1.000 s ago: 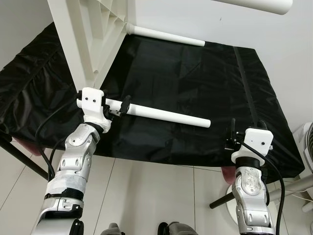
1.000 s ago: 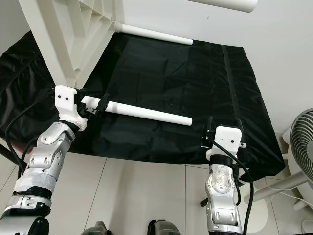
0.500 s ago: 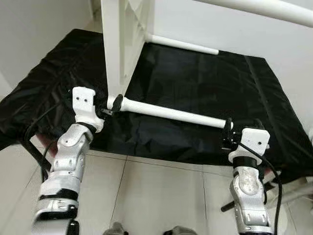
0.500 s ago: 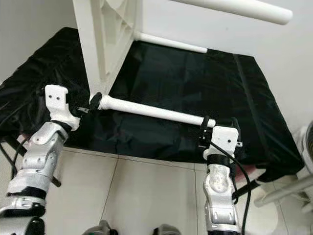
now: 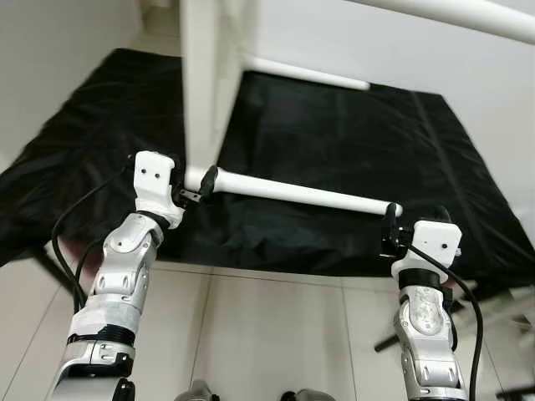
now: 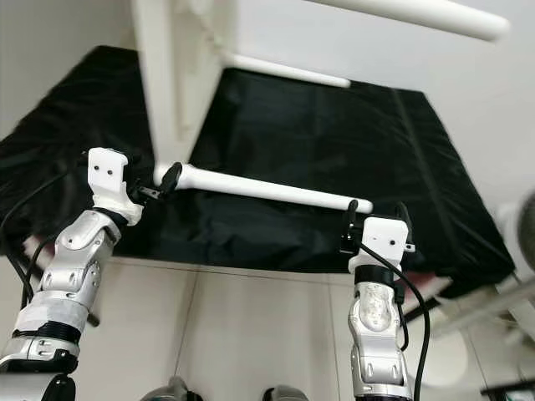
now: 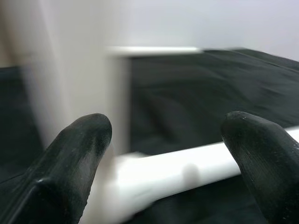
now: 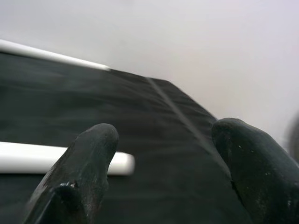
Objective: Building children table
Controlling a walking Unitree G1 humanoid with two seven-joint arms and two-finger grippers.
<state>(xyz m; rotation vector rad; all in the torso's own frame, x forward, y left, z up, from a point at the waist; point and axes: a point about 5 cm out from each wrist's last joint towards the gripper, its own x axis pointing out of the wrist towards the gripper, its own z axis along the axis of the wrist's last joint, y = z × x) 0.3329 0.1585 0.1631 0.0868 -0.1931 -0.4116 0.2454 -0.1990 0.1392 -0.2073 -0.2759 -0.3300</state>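
Note:
A white children's table top [image 5: 201, 83] stands on its edge on a black cloth [image 5: 334, 134]. One white leg [image 5: 301, 195] runs from its lower corner out to the right, just above the cloth. My left gripper [image 5: 199, 185] is open, its fingers either side of that leg's base where it meets the top; the left wrist view shows the leg [image 7: 187, 170] between wide-spread fingers. My right gripper [image 5: 415, 214] is open at the leg's free end, with the tip [image 8: 121, 163] beside one finger.
Two more white legs stick out: a far one [image 5: 305, 73] low over the cloth and a high one [image 5: 451, 15] at the upper right. The cloth's front edge drops to a tiled floor [image 5: 276, 334]. A blurred fan [image 6: 522, 225] stands at the right.
The camera has shifted. The leg moved together with the table top, and its free end now lies by my right gripper. Both grippers stay open.

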